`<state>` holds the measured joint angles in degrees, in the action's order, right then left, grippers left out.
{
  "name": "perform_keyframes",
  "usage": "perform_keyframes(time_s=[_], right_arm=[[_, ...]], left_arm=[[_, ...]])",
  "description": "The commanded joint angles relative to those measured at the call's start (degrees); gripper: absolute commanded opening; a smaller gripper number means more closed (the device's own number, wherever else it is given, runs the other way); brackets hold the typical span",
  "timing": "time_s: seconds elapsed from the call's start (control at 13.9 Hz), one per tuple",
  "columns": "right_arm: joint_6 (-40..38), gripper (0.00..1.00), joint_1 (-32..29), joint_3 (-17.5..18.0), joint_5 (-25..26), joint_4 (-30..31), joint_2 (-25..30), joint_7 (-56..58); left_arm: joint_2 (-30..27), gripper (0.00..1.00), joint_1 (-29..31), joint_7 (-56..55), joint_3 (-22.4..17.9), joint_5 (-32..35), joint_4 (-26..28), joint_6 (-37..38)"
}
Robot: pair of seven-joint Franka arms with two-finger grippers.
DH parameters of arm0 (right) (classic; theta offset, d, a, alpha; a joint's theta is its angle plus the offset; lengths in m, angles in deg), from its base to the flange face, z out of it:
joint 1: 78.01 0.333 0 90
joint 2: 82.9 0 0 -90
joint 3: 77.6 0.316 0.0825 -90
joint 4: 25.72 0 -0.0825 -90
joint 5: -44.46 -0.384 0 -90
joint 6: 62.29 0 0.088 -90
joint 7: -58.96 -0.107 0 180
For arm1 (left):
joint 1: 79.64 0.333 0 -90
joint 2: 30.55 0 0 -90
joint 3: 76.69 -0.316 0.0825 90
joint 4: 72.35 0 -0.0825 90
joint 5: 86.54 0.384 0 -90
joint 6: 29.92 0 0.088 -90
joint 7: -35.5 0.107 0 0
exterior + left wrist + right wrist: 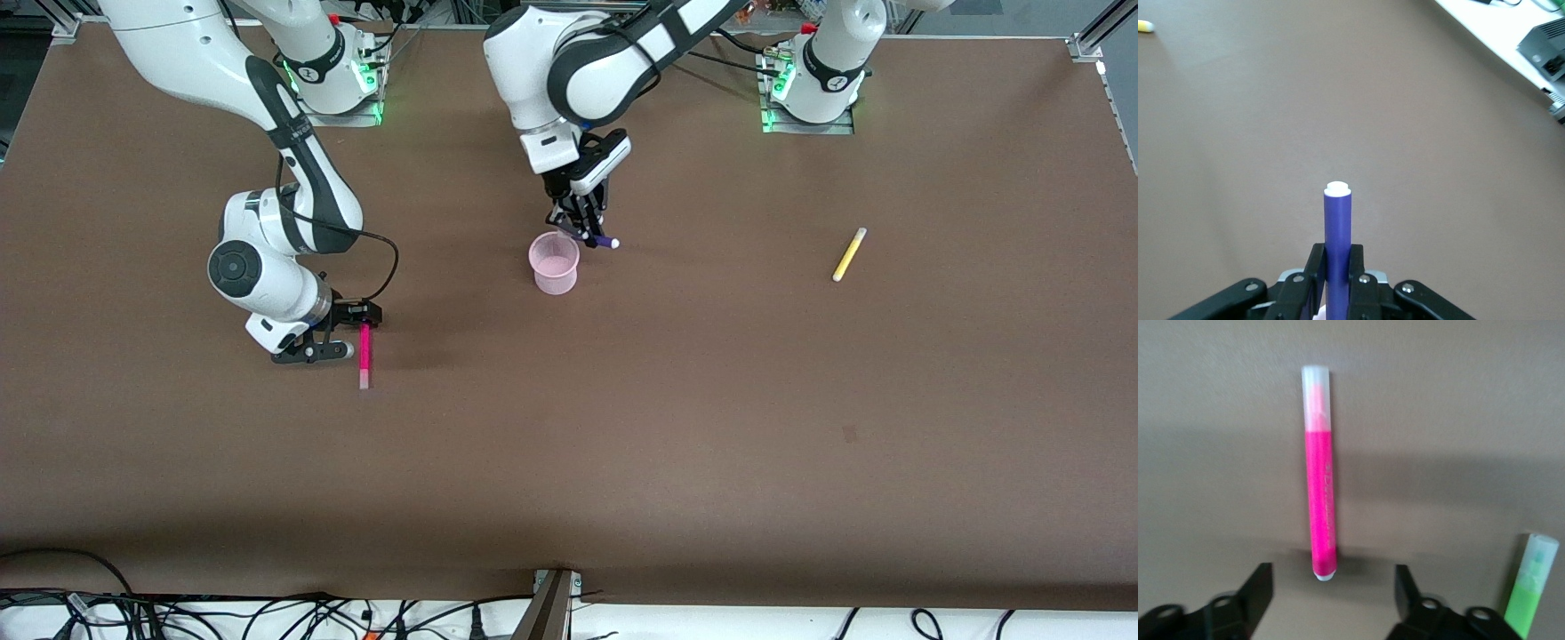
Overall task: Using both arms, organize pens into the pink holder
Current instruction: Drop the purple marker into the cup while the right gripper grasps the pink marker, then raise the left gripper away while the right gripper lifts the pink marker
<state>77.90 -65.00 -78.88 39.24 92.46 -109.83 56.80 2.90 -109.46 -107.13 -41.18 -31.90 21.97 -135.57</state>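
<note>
The pink holder (555, 263) stands upright mid-table. My left gripper (582, 233) hangs just over its rim, on the side toward the robots' bases, shut on the dark purple pen (597, 238). In the left wrist view the pen (1337, 240) sticks out between the closed fingers (1337, 257). My right gripper (342, 333) is open and low over the table at one end of the hot pink pen (364, 356). That pen (1319, 480) lies just ahead of the spread fingers (1333, 587). The lime green pen (1531, 597) lies beside the right gripper. The yellow pen (849, 254) lies toward the left arm's end.
The brown table (622, 427) ends at a front edge with cables (267, 618) and a metal post (551, 604) below it. The yellow pen's tip also shows in the left wrist view (1143, 26).
</note>
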Motion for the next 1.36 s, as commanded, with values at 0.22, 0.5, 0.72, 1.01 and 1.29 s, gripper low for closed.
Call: perform_keyframes(time_s=[0.22,0.5,0.72,1.01,1.29], right_arm=[[4.6,0.46,0.1,0.2,-0.8,1.0,-2.1,-0.1],[4.5,0.27,0.1,0.8,-1.0,0.8,-2.5,-0.6],[2.5,0.00,0.1,0.8,-1.2,-0.5,-2.2,-0.9],[-9.9,0.00,0.1,0.9,-1.3,-6.5,-0.1,-2.1],[-34.4,0.00,0.0,0.8,-1.7,-20.0,1.8,-4.4]], left_arm=[[4.4,0.00,-13.1,-3.7,-13.1,4.2,-6.9,2.2],[5.3,0.00,-17.7,-4.0,-17.7,4.1,-7.8,2.3],[5.6,0.00,-18.9,-4.0,-17.7,4.2,-7.8,3.8],[5.2,0.63,-18.9,-3.7,-17.7,3.9,-7.9,3.9],[4.4,0.80,-18.5,-3.1,-17.5,3.4,-8.7,5.2]])
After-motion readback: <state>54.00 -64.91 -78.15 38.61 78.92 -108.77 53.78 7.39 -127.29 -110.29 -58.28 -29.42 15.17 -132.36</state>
